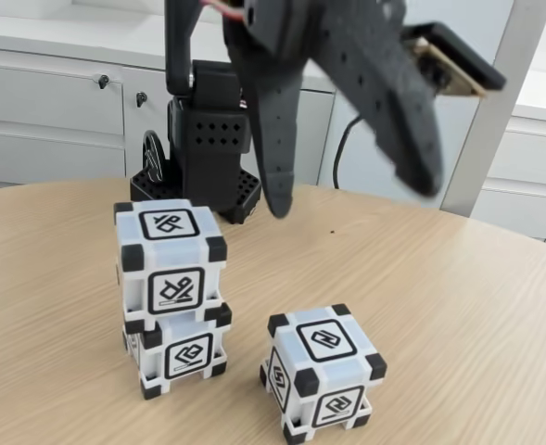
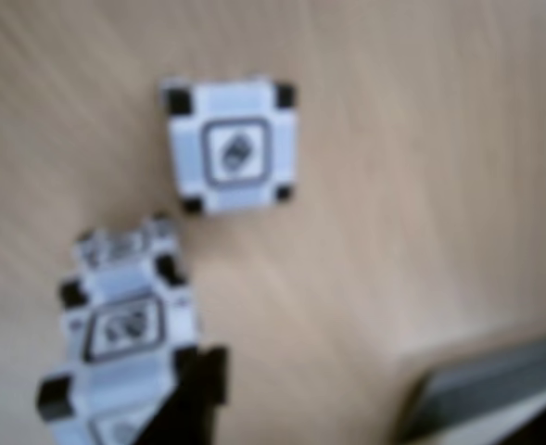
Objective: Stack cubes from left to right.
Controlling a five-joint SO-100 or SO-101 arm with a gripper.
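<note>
At the fixed view's left, two cubes (image 1: pixel 172 297) stand stacked on the table (image 1: pixel 458 306). Right of them the third cube (image 1: pixel 322 374) sits alone. My pincer (image 1: pixel 356 199) hangs open, empty, above and behind all three.

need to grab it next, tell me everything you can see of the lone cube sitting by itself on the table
The lone cube looks like white plastic, with black blocks at its corners and a black-framed square glyph on each visible face. It sits flat and upright on the wooden table, turned slightly so one edge faces the fixed view. It lies right of the two-cube stack there, apart from it, with nothing touching it but the table.
</note>
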